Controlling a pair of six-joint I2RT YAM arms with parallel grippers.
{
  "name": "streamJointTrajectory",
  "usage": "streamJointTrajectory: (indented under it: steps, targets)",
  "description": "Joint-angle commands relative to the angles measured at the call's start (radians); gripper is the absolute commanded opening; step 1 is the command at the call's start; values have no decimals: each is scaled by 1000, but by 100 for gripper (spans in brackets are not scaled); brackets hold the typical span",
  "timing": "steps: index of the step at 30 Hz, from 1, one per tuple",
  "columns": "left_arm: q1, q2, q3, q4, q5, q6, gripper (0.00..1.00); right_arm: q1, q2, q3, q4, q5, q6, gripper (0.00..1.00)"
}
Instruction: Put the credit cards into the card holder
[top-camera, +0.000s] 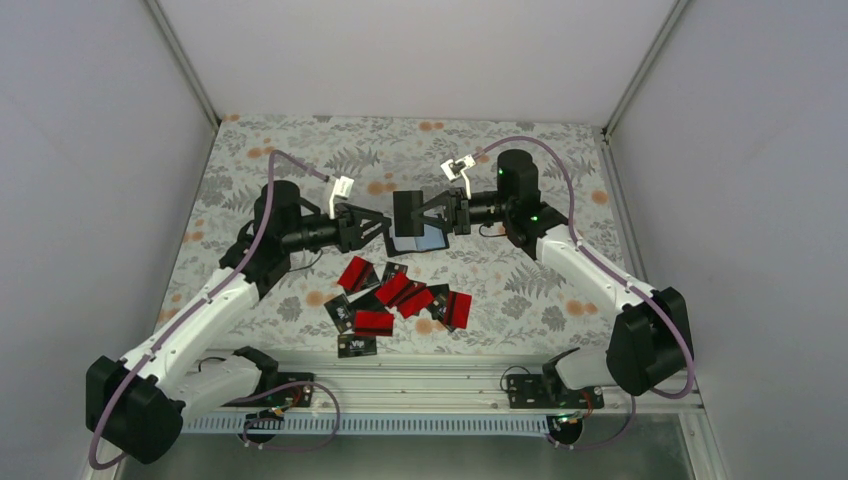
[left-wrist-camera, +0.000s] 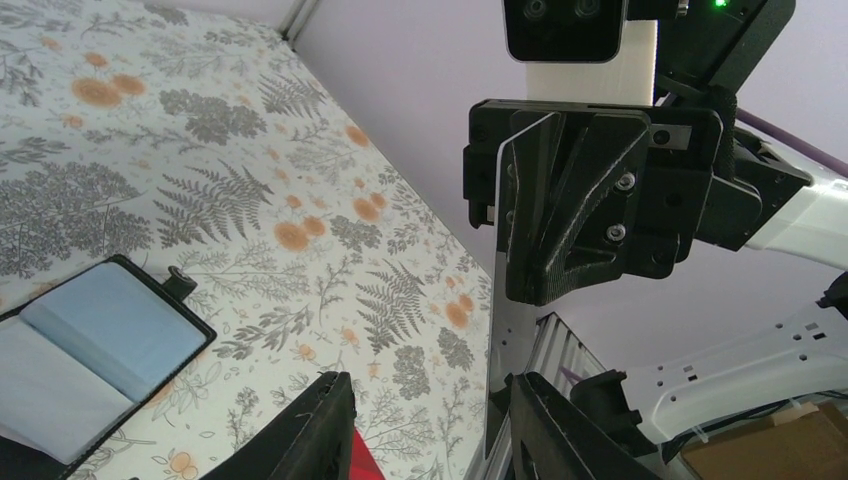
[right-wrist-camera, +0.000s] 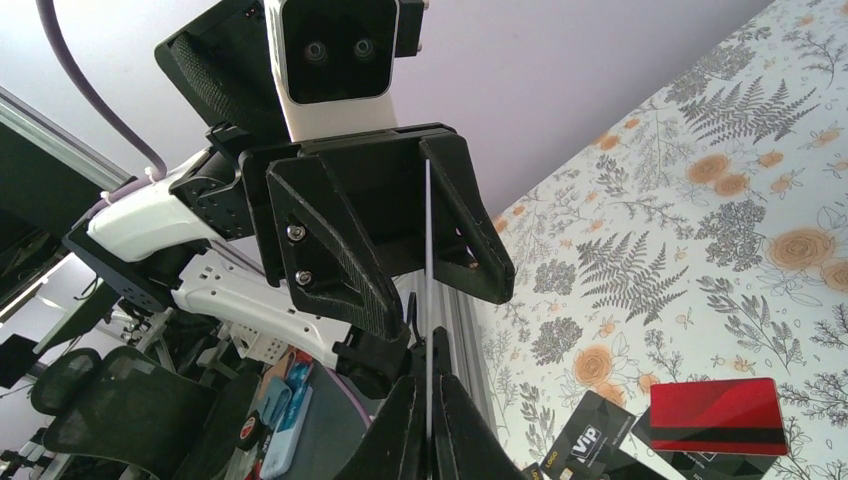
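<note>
- Left gripper (left-wrist-camera: 428, 385) open, jaws straddling the free edge of the black card (top-camera: 405, 212); likely a handover.
- Loose cards (top-camera: 395, 298) heaped just beside card holder (left-wrist-camera: 100, 345).
- Card holder lying open below, ready for loading.
- Right gripper (right-wrist-camera: 428, 380) pinched on black card, held mid-air.

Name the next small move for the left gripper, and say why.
Probably shut the left gripper on the thin black card. Its fingers stand open on either side of the card's free end, while the right gripper is clamped on the opposite end. It looks like a handover.
</note>
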Motion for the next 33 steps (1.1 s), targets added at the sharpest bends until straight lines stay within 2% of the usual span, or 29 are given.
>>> streamJointTrajectory:
  steps: [1, 11, 25, 33]
  targets:
    - [5, 6, 25, 15, 21, -5, 39, 6, -1, 27, -6, -25, -26, 4]
    - [6, 42, 6, 146, 87, -77, 38, 6, 12, 27, -3, -60, -30, 4]
    - [3, 97, -10, 264, 159, -138, 18, 6, 25, 36, 0, -72, -36, 4]
    - [-6, 110, -13, 264, 191, -133, 13, 7, 35, 53, 0, -71, -35, 4]
